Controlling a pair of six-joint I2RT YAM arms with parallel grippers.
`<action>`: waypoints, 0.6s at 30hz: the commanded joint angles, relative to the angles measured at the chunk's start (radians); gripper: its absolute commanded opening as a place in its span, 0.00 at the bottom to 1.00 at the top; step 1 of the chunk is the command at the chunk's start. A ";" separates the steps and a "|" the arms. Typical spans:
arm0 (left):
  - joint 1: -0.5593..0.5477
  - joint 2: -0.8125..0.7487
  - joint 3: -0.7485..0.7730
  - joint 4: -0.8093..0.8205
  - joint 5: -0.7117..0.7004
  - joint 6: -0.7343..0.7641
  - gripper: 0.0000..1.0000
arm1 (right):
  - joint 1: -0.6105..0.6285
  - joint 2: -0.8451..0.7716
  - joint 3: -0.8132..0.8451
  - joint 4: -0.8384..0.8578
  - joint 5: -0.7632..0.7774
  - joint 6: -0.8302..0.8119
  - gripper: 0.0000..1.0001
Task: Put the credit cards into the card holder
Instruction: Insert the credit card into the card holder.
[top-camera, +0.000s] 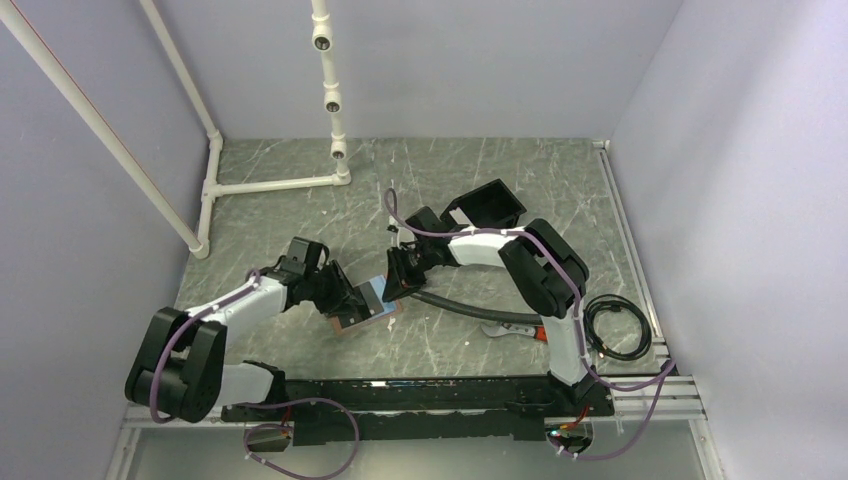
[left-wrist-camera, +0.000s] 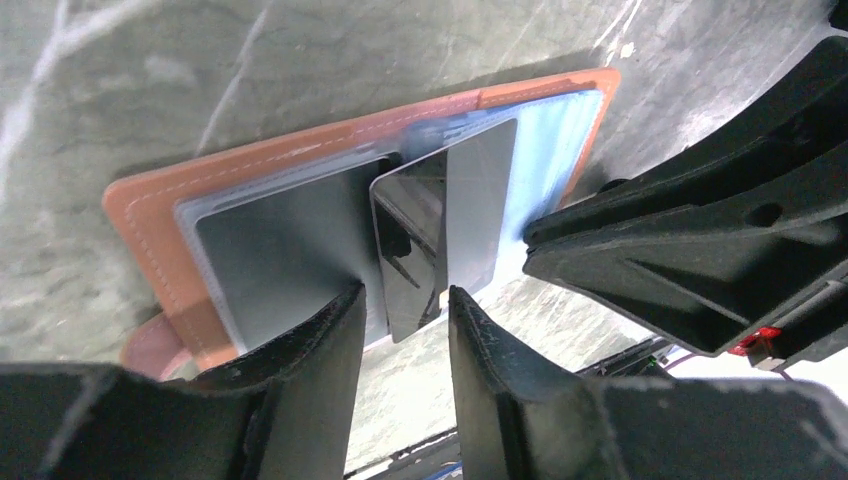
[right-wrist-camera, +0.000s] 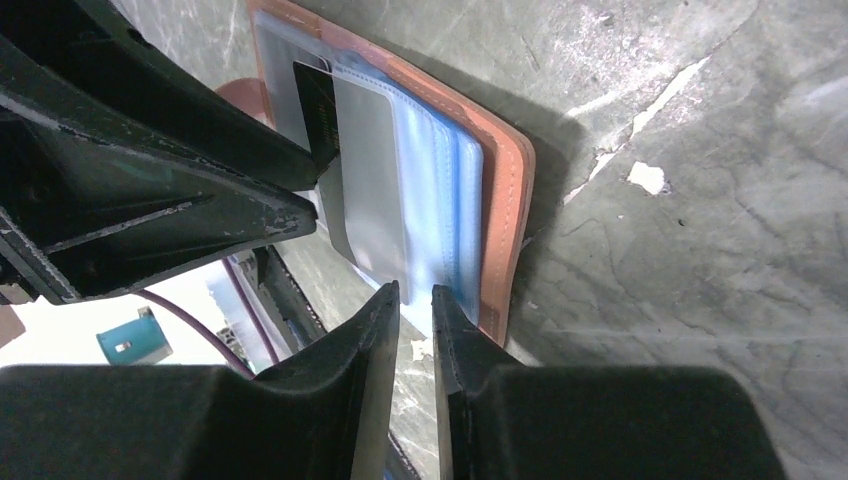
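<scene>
The tan-brown card holder lies open on the table between both grippers, its clear blue-tinted sleeves facing up. A grey card sits in a sleeve. A darker, glossy card sticks partly out of a slot, its free end between my left gripper's spread fingers, which do not clamp it. My right gripper is nearly closed with the sleeve edge at its tips. In the top view the left gripper and right gripper meet over the holder.
A black plastic box stands behind the right arm. A black hose, a coiled cable and a small tool lie at the right. A white pipe frame stands at the back left.
</scene>
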 joint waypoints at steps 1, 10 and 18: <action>-0.009 0.038 0.035 0.074 0.021 0.006 0.41 | -0.005 -0.012 0.019 -0.069 0.090 -0.065 0.22; -0.011 0.035 0.031 0.095 0.007 0.008 0.40 | -0.051 -0.032 0.053 -0.169 0.142 -0.125 0.24; -0.014 0.108 0.063 0.162 0.043 -0.002 0.38 | -0.063 -0.029 0.063 -0.183 0.133 -0.143 0.28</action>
